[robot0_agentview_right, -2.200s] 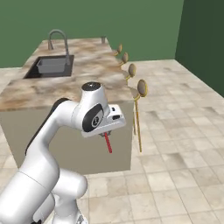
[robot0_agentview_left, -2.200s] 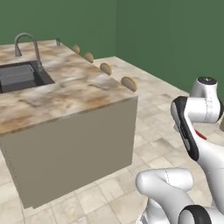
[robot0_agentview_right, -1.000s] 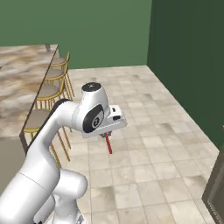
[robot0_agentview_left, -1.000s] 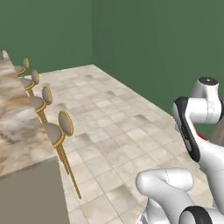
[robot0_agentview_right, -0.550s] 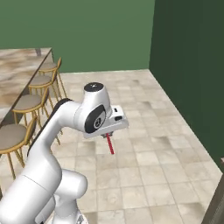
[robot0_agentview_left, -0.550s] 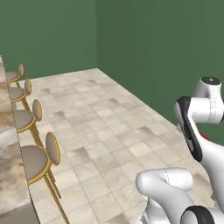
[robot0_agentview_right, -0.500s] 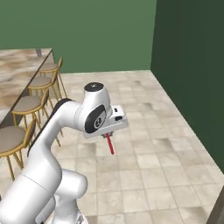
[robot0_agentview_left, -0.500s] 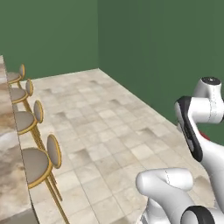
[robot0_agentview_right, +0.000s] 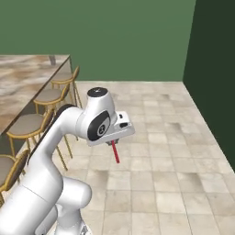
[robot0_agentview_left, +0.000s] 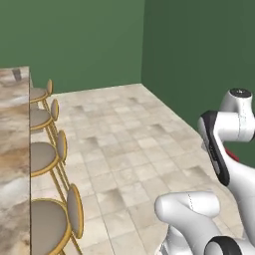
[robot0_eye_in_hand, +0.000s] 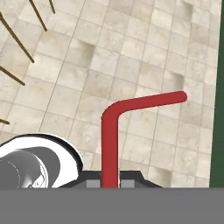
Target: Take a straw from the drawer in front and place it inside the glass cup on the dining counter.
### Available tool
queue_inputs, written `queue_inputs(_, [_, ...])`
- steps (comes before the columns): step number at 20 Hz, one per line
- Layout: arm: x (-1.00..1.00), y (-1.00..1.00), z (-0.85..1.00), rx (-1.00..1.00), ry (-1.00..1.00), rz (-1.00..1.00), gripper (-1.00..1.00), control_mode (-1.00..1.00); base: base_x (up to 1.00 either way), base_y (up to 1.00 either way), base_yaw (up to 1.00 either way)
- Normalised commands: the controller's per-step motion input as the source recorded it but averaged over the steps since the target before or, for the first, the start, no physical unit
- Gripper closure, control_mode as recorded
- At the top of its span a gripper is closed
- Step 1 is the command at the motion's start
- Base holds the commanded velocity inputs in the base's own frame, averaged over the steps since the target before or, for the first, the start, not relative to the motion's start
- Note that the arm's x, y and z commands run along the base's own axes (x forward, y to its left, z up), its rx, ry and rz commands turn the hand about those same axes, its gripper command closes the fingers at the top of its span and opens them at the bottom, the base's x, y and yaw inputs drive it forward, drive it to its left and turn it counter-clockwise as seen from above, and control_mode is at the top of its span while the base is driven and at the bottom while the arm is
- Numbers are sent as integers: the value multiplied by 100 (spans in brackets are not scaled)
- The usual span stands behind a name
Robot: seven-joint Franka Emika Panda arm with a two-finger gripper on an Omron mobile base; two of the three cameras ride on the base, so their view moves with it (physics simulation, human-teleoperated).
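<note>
My gripper (robot0_agentview_right: 113,143) is shut on the red straw (robot0_agentview_right: 116,153), which hangs down from it over the tiled floor. In the hand view the straw (robot0_eye_in_hand: 110,135) rises from between the finger tips of the gripper (robot0_eye_in_hand: 109,183) and bends to the right. The dining counter (robot0_agentview_left: 12,149) runs along the left, its marbled top (robot0_agentview_right: 25,75) well left of the arm. A small grey glass cup (robot0_agentview_right: 52,59) stands at the counter's far end, and in the left base view the cup (robot0_agentview_left: 18,74) is near the top left. The drawer is out of view.
Several gold-legged stools (robot0_agentview_left: 44,158) with grey seats line the counter's near side (robot0_agentview_right: 28,125). Beige floor tiles (robot0_agentview_right: 160,137) spread out ahead and to the right. Green walls (robot0_agentview_left: 89,45) close the room at the back, with a darker wall (robot0_agentview_right: 213,73) on the right.
The whole picture has shifted, so the camera has moved: the counter and stools now reach further along the left. The arm holds its pose with the straw still gripped.
</note>
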Motion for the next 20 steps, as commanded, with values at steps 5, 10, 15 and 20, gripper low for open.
queue_inputs(5, [0,0,0,0,0,0,100,100,100,-56,27])
queue_inputs(10, [0,0,0,0,0,0,100,100,100,-42,28])
queue_inputs(15, [0,0,0,0,0,0,100,100,100,-37,35])
queue_inputs(20, [0,0,0,0,0,0,100,100,100,-51,41])
